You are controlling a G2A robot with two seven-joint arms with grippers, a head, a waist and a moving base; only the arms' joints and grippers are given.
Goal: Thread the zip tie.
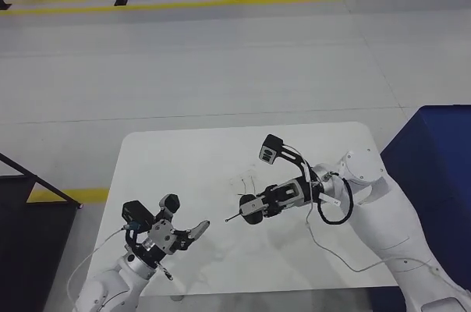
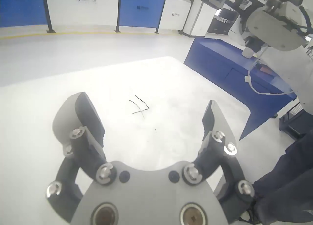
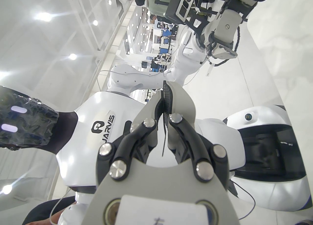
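My right gripper hovers over the middle of the white table, shut on a thin black zip tie whose end pokes out toward the left arm. In the right wrist view the tie's strip runs between the closed fingertips of this gripper. My left gripper is near the table's front left, open and holding nothing, facing the right gripper. In the left wrist view this gripper frames two loose black zip ties lying crossed on the table. They also lie just behind the right gripper, as the loose ties.
A blue cabinet stands against the table's right side. A tiny black fragment lies on the table nearer the left gripper than the loose ties. The table's rounded front edge runs just below the left arm.
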